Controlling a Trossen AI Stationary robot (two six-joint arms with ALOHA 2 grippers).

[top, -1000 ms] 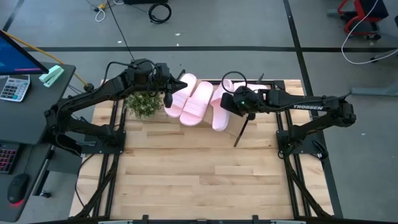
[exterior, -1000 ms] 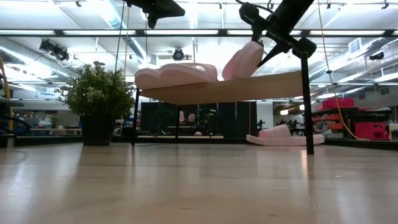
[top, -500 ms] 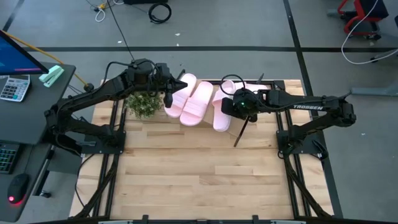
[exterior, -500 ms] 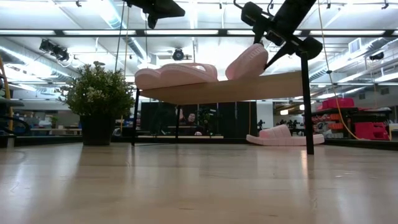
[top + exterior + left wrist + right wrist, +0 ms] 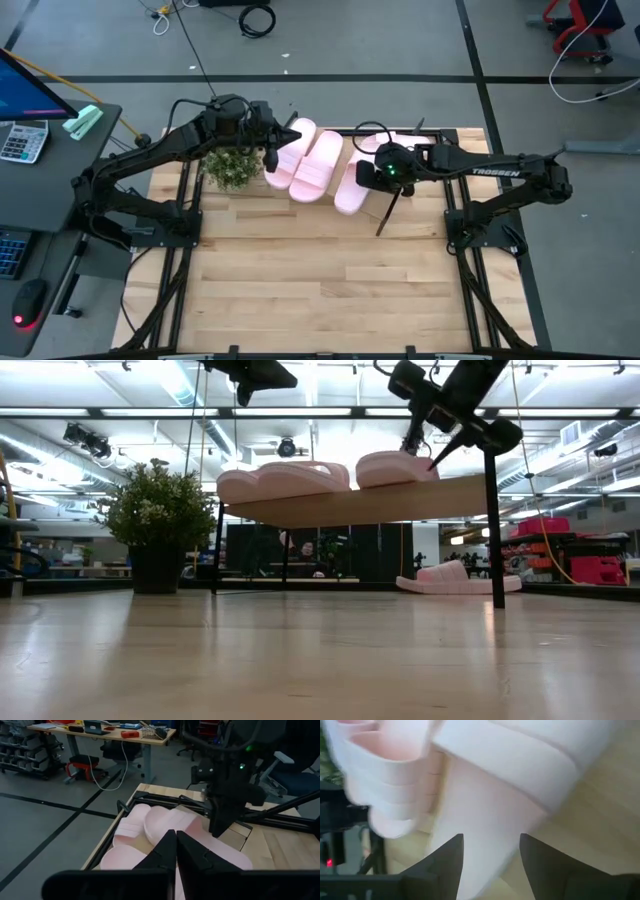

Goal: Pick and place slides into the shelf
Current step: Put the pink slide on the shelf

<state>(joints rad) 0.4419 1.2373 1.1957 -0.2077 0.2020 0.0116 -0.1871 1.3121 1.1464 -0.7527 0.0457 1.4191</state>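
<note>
1. Hovering over the shelf [image 5: 375,212], my right pincer [image 5: 372,172] has its fingers [image 5: 440,865] spread wide with nothing gripped between them; the third slide [image 5: 350,188] lies flat on the shelf right under them.
2. Beside that slide, toward the plant end of the shelf, two more slides [image 5: 305,160] lie side by side on the slanted board, touching each other.
3. Above that plant end of the shelf my left pincer [image 5: 272,140] hangs pinched shut on nothing, over the outermost slide.
4. Next to that end of the shelf stands a small potted plant [image 5: 232,165] on the tabletop [image 5: 320,280].
5. Behind the shelf, the fourth slide [image 5: 456,579] lies down on the tabletop, near the shelf's black leg [image 5: 491,530].
</note>
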